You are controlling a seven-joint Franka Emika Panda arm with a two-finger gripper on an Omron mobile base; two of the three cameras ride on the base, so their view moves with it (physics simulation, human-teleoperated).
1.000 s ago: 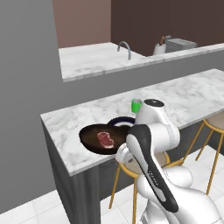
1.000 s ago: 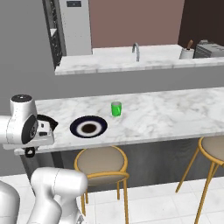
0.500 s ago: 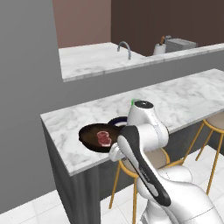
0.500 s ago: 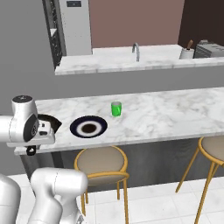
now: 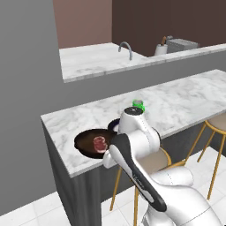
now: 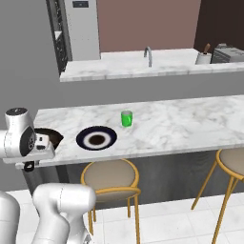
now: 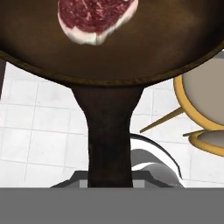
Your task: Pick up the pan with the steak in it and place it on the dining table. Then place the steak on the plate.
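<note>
The dark pan (image 5: 88, 142) is held up above the left end of the dining table (image 5: 176, 106), near its front edge, with the red-pink steak (image 5: 100, 143) inside. In the hand view the steak (image 7: 96, 17) lies in the pan (image 7: 131, 48), whose handle runs straight down into my gripper (image 7: 109, 183). The gripper is shut on that handle; its fingertips are hidden. From the right base view my hand covers most of the pan (image 6: 53, 137). The navy-rimmed plate (image 6: 96, 139) sits just right of it on the table (image 6: 181, 124).
A green cup (image 6: 126, 118) stands behind the plate. Gold-legged stools (image 6: 110, 174) (image 6: 233, 162) are tucked under the overhang. The higher counter with the faucet (image 6: 148, 55) runs behind. White floor tiles show beneath the pan's handle.
My arm has swung left and lower over the table's front edge. The pan with the steak has shifted slightly left with it.
</note>
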